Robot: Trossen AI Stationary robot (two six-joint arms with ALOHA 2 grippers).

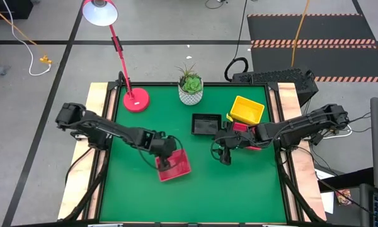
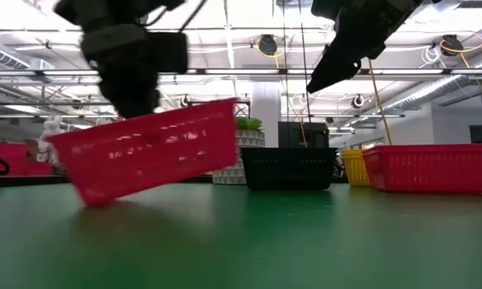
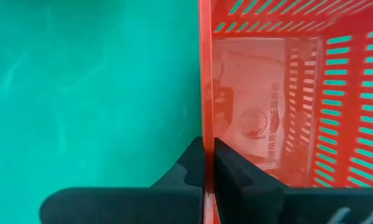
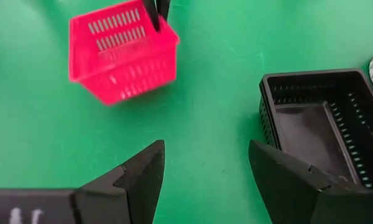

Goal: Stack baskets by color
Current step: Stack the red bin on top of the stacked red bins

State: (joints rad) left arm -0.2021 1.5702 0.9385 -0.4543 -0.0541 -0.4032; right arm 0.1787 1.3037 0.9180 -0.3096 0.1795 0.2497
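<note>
Green mat on the table, grey workshop floor around it, lamp and plant pot at the far edge.

Left gripper: fingers pinched shut on 1 side wall of a red basket, wall clamped thin between the pads. Low view shows this basket tilted, 1 bottom edge at or just off the mat, the other end raised. It sits near-centre of the mat, a bit left, well apart from the other baskets.

Right gripper: fingers wide, holding nothing, hovering above the mat right of centre, right of the held red basket and just in front of the black basket. The black one rests flat on the mat just beyond it; looks like more than 1 nested, cannot tell the count.

Second red basket lies at the right, partly under the right arm; low view shows it flat on the mat. Yellow basket is far right, next to the black one, tilted in the high view.

Judgement: red is being let go near the middle of the mat for the right gripper to take; the red stack is not yet made.

Risks:
- Grip is on 1 thin slotted wall only, so the basket hangs crooked; it may swing, pivot in the pads or slip out as it is let go.
- Low corner could drag on the mat.
- Right arm sits over the target red basket and near the let-go spot; the arms could clash.
- A tilted basket may land askew and not nest.
</note>
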